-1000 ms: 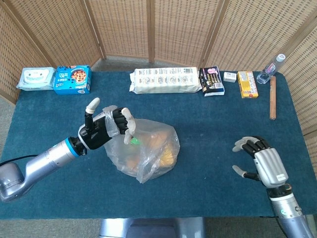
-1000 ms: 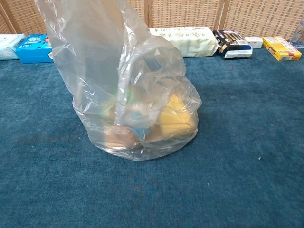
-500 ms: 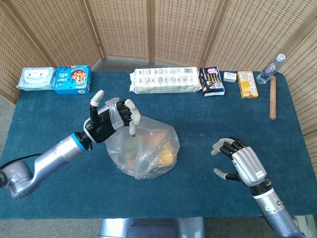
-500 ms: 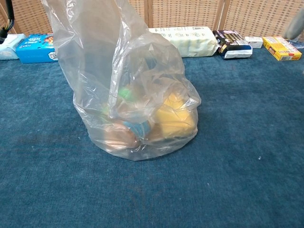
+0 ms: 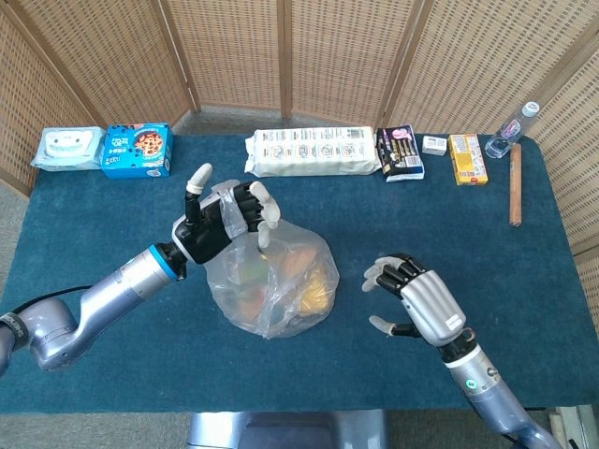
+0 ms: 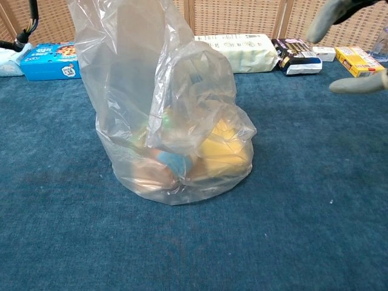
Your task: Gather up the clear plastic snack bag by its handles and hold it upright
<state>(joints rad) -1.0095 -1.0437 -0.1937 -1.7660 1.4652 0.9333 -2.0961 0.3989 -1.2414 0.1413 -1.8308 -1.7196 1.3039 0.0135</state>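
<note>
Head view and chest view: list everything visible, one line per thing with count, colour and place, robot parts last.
snack bag: one, clear, table centre
wipes pack: one, pale blue, back left
cookie box: one, blue, beside wipes
long white pack: one, back centre
dark packet: one, black, back right
yellow box: one, back right
bottle: one, clear, far right corner
wooden stick: one, brown, right edge
table: one, blue cloth
left hand: grips bag top
right hand: open, right of bag

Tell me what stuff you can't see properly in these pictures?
- Snacks inside the clear bag: both views, crinkled plastic blurs them into yellow and blue shapes.
- Left hand: chest view cuts it off at the top edge.
- Right hand: chest view shows only blurred fingertips.
- Labels on the far packets: too small.
</note>
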